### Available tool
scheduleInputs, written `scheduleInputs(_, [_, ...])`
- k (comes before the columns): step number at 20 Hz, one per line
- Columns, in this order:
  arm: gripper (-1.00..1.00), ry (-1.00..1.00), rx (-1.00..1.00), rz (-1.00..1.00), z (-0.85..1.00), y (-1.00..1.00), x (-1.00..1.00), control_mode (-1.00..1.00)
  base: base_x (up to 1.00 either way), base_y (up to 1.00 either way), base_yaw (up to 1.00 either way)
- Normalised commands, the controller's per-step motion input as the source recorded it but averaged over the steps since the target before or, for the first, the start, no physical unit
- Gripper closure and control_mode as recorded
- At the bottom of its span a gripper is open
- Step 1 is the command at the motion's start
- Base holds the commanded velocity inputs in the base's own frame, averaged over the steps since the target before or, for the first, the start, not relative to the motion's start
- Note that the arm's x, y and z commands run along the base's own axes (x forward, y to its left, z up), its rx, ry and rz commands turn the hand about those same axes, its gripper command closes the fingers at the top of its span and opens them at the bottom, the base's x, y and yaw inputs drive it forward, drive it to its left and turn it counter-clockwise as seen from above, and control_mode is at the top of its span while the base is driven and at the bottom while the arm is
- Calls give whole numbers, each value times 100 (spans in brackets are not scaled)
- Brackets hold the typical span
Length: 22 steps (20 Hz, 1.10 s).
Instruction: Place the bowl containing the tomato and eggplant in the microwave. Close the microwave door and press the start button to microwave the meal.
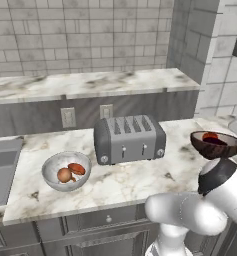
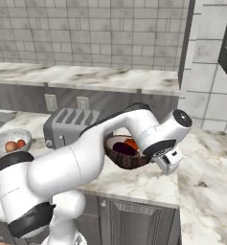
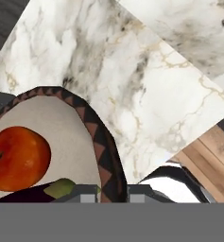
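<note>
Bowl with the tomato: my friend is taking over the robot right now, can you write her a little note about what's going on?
Tool: shut on the bowl's rim, one finger inside and one outside, holding it up off the counter.
Bowl: in the air beside the toaster, tomato and eggplant inside.
Another bowl sits left of the toaster; leave it.
Done: the right bowl is picked up.
Left: carry it into the microwave, let go, close the door, press start.
</note>
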Motion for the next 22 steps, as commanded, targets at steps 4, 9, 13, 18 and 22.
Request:
scheduleInputs(4, [100, 0, -1, 2, 57, 47, -44, -100, 0, 0, 0])
scheduleInputs(9, [100, 0, 0, 0, 62, 18, -22, -100, 0, 0, 0])
scheduleInputs(13, [100, 0, 0, 0, 51, 20, -11, -100, 0, 0, 0])
scheduleInputs(18, [100, 0, -4, 0, 22, 37, -14, -100, 0, 0, 0])
scheduleInputs(22, [100, 0, -7, 0, 8, 40, -4, -100, 0, 0, 0])
